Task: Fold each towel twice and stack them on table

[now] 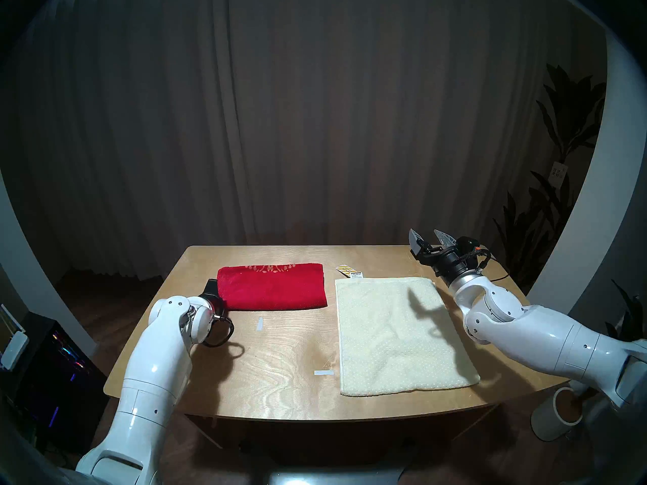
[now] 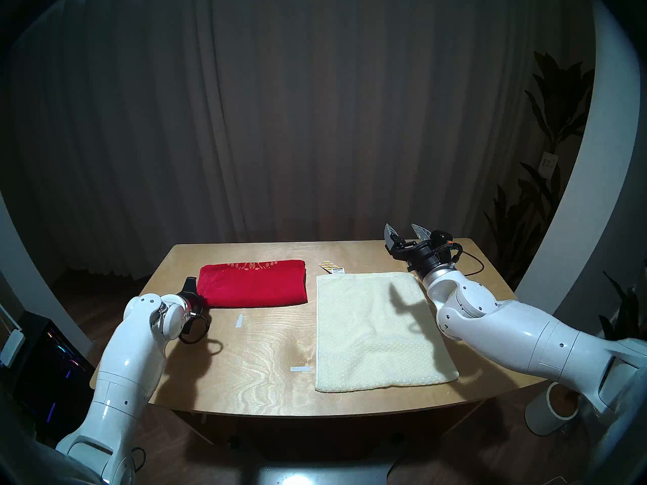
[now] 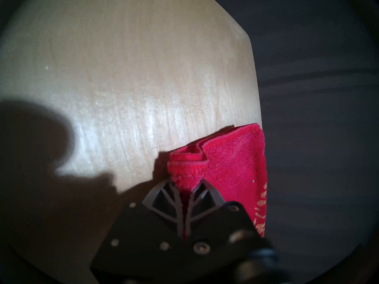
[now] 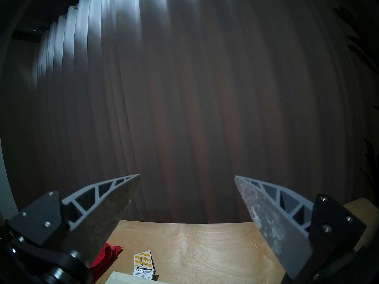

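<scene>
A red towel [image 1: 271, 286] [image 2: 252, 283] lies folded into a strip at the back left of the table [image 1: 276, 375], its gold pattern along the far edge. My left gripper [image 1: 215, 291] [image 3: 185, 192] is shut on the red towel's near-left corner [image 3: 185, 173], layers bunched between the fingers. A cream-white dotted towel [image 1: 399, 333] [image 2: 378, 330] lies spread flat on the right half. My right gripper [image 1: 427, 237] [image 4: 187, 176] hangs open and empty above the table's back right corner, past the cream towel's far edge.
A striped paper tag [image 1: 348, 271] [image 4: 143, 266] lies at the cream towel's far left corner. White tape marks [image 1: 259, 324] [image 1: 324, 372] sit mid-table. A white cylinder [image 1: 556, 416] stands on the floor at right. A curtain hangs behind; a plant stands at the far right.
</scene>
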